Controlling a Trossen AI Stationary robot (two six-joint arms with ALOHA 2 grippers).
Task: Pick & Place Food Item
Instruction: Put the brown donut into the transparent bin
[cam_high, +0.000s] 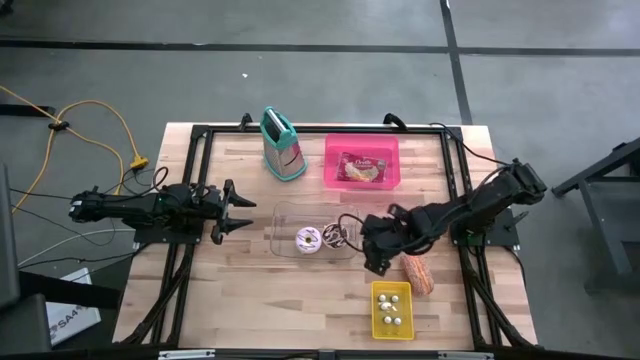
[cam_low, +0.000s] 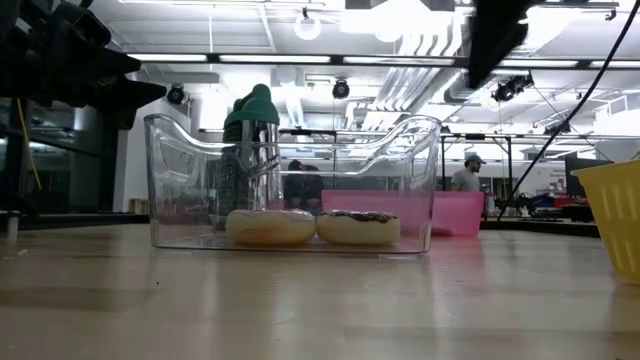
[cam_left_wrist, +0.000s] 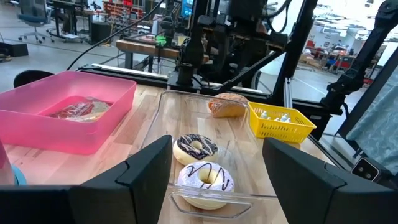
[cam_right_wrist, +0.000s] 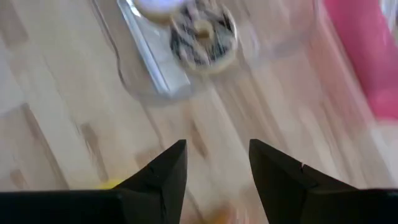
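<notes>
The chocolate-topped doughnut (cam_high: 334, 237) lies in the clear tray (cam_high: 290, 212) at the middle of the table (cam_high: 250, 300), touching the white-iced doughnut (cam_high: 308, 240) on its left. My right gripper (cam_high: 372, 262) hangs just off the tray's right end, its fingers (cam_right_wrist: 165, 171) parted with nothing between them. Right of it a bread roll (cam_high: 418, 274) lies on the wood, and nearer the front edge stands a yellow basket (cam_high: 391, 309) of small pale pieces. My left gripper (cam_high: 240, 208) waits beside the tray's left end, jaws spread wide and empty. At the far side sit a pink bin (cam_high: 361, 162) holding a wrapped snack (cam_high: 361, 168), and a teal-handled grater (cam_high: 283, 146) to its left.
</notes>
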